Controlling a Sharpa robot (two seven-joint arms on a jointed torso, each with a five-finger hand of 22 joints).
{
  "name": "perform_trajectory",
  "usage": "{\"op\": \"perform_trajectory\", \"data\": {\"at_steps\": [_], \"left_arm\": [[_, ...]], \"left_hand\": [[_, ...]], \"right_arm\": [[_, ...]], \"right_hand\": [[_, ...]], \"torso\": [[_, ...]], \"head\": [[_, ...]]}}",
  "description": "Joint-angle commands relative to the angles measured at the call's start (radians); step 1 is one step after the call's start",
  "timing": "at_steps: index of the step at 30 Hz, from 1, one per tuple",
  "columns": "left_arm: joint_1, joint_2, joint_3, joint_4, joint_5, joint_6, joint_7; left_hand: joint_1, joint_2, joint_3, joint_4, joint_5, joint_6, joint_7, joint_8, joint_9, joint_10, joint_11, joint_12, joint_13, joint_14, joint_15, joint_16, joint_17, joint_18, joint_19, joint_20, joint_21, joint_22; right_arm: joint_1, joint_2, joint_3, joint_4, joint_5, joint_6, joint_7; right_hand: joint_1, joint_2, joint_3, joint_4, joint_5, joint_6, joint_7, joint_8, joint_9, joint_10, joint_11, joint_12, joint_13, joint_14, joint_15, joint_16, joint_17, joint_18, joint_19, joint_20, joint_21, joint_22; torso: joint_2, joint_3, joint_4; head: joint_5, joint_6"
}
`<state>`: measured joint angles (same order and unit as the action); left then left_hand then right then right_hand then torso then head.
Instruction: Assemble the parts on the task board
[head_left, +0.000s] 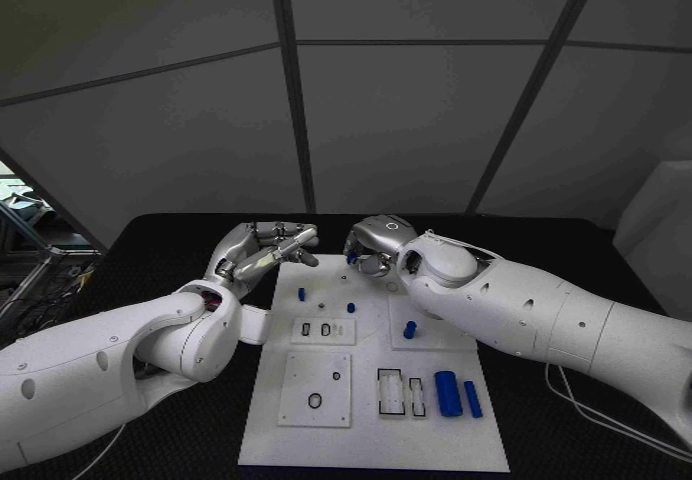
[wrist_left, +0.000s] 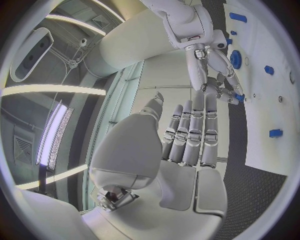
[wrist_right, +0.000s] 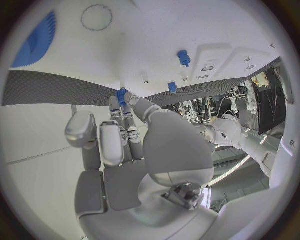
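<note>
Blue part (wrist_right: 121, 95) seems pinched in the right hand (head_left: 378, 243) above the board (head_left: 375, 400); a loose pinch could drop it. Left hand (head_left: 264, 250) is open, empty.

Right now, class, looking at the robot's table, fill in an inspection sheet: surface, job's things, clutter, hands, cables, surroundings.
Surface: black table, a white task board at its middle.
Job's things: small blue parts stand on the far half of the board; two blue cylinders lie side by side near its right edge, beside rectangular slots.
Clutter: nothing seen.
Hands: left hand at the board's far left corner, fingers straight, holding nothing. Right hand at the far edge, a small blue part at its fingertips.
Cables: white cable on the table by the right arm.
Surroundings: grey panelled walls; dark equipment off the table's left side.
</note>
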<state>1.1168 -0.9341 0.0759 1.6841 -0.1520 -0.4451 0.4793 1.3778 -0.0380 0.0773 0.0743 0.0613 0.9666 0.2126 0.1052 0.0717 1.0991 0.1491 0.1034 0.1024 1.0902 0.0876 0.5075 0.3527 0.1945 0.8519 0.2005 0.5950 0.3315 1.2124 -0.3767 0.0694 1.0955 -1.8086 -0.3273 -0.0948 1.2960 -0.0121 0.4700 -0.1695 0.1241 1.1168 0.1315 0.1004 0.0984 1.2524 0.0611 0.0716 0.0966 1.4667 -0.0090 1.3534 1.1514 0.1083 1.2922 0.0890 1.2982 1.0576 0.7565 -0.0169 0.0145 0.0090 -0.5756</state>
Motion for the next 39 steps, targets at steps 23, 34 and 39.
{"op": "perform_trajectory", "data": {"at_steps": [23, 34, 39], "left_arm": [[0.004, -0.002, 0.003, 0.004, 0.005, 0.011, 0.000], [0.005, -0.006, 0.004, 0.005, 0.005, 0.014, -0.002], [0.005, -0.007, 0.004, 0.005, 0.005, 0.015, -0.003]], "left_hand": [[-0.005, 0.004, 0.000, -0.004, -0.004, -0.002, 0.007, -0.005, -0.002, -0.007, 0.005, -0.007, 0.000, -0.002, 0.002, -0.007, -0.001, -0.015, -0.010, 0.000, -0.004, -0.001], [-0.005, 0.004, -0.001, -0.004, -0.005, -0.003, 0.007, -0.006, -0.002, -0.008, 0.005, -0.008, 0.000, -0.002, 0.003, -0.008, -0.002, -0.015, -0.011, 0.000, -0.004, -0.002], [-0.005, 0.004, -0.001, -0.004, -0.005, -0.003, 0.007, -0.006, -0.002, -0.008, 0.005, -0.008, 0.000, -0.002, 0.003, -0.008, -0.002, -0.015, -0.011, 0.000, -0.004, -0.002]], "right_arm": [[0.003, 0.051, -0.004, -0.064, -0.003, 0.093, -0.013], [0.004, 0.055, -0.007, -0.071, -0.004, 0.087, -0.017], [0.004, 0.034, -0.007, -0.039, -0.003, 0.050, -0.016]], "right_hand": [[-0.011, -0.007, 0.004, 0.010, 0.005, -0.009, 0.012, -0.013, 0.000, -0.012, 0.013, -0.009, 0.000, 0.037, 0.002, 0.006, -0.005, -0.010, -0.002, 0.007, 0.005, -0.003], [-0.036, -0.049, 0.014, 0.026, -0.009, -0.136, 0.044, -0.040, -0.025, -0.220, 0.059, -0.009, -0.034, 0.015, 0.045, -0.031, -0.079, 0.013, -0.089, 0.034, -0.062, -0.123], [-0.030, -0.069, -0.017, 0.026, -0.019, -0.206, 0.031, -0.038, -0.030, -0.326, 0.076, -0.003, -0.033, -0.002, 0.057, -0.074, -0.151, 0.032, -0.150, 0.049, -0.126, -0.222]], "torso": [[0.000, 0.0007, -0.0014], [0.000, 0.0009, -0.0022], [0.000, 0.0016, -0.0035]], "head": [[0.007, -0.011], [0.009, -0.010], [0.010, -0.008]]}}
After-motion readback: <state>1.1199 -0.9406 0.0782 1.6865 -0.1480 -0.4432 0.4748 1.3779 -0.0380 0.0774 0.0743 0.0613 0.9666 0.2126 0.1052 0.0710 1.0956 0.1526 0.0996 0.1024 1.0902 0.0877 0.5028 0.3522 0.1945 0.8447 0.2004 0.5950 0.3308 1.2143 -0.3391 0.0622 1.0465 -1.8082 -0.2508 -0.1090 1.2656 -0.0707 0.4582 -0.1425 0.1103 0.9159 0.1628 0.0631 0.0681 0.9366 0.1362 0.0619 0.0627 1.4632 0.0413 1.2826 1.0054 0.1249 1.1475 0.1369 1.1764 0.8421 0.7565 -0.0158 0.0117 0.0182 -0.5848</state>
